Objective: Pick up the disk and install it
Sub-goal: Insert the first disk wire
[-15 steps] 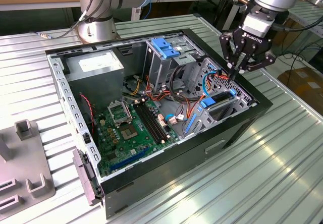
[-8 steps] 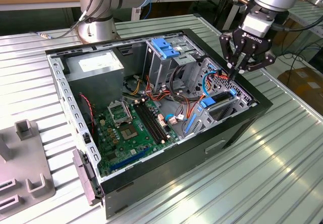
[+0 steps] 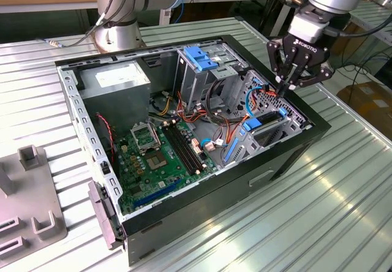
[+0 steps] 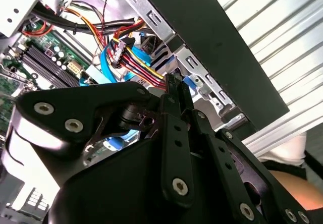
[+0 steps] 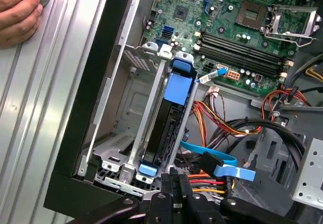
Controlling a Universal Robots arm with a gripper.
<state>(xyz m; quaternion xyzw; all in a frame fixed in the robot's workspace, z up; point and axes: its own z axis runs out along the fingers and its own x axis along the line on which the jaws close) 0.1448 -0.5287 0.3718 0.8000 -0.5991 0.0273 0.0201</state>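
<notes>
Your hand (image 3: 286, 87) hangs over the corner of the open computer case (image 3: 288, 155) on the exterior view's right, its fingers pinched together and most likely grasping something thin. The disk (image 5: 169, 118) stands on edge in its slot beside the case wall, blue frame around it, just beyond the fingertips. The risk I'd judge: the coloured cables (image 4: 132, 57) run close to the fingers, so any sideways drift could snag a cable or scrape the metal bay. The first wrist view shows the seated disk, the circuit board (image 5: 237, 32) and a person's hand (image 5: 17, 12) resting on the tabletop (image 5: 45, 108); the exterior view shows the whole case instead.
</notes>
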